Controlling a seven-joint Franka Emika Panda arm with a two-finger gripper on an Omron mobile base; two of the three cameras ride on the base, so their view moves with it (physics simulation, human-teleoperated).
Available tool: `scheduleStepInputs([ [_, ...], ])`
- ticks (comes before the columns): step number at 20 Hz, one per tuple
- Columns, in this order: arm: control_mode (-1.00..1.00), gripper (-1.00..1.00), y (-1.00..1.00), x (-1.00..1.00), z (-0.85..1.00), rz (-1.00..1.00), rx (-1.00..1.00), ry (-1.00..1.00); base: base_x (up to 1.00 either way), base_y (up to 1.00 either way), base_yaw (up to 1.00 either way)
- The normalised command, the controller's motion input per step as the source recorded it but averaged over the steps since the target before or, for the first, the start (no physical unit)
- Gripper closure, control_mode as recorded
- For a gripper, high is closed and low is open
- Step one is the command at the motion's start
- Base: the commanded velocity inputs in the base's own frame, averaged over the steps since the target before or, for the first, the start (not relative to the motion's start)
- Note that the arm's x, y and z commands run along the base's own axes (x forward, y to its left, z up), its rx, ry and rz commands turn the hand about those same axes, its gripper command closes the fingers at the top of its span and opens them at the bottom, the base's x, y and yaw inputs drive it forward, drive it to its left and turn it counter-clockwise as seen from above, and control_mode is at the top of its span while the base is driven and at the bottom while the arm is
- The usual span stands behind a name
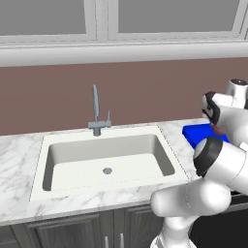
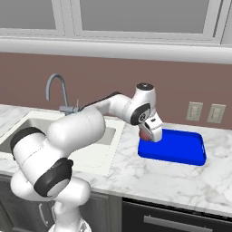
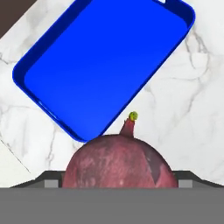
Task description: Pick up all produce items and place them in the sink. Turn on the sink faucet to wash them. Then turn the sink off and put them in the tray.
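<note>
A dark red-maroon round produce item [image 3: 118,162] with a short stem and green tip sits between my gripper's fingers, close to the hand camera. In the right base view my gripper [image 2: 149,135] hangs shut on this produce item [image 2: 143,134] just over the near left rim of the bright blue tray [image 2: 174,147]. The hand view looks down on the tray [image 3: 105,65], whose floor is bare, with the fruit over its rim and the marble beside it. The off-white sink [image 1: 111,133] lies to the left, with nothing in its basin, and the grey faucet [image 1: 96,109] stands behind it.
Marble counter [image 2: 149,181] surrounds the sink and tray. Two wall outlets [image 2: 205,112] sit on the brown backsplash behind the tray. My own arm [image 1: 213,179] fills the lower right of the left base view and hides part of the tray.
</note>
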Motion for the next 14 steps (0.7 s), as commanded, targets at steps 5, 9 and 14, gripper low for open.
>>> scheduleStepInputs([
  [5,-1.00,1.00,-0.07,0.39,-0.33,0.00,0.02,0.04,0.00,0.00,0.00],
  [9,-1.00,1.00,-0.03,0.42,-0.35,0.00,0.00,0.04,0.00,0.00,0.00],
  [14,-1.00,1.00,-0.05,0.38,-0.36,0.00,0.00,0.01,0.00,0.00,0.00],
])
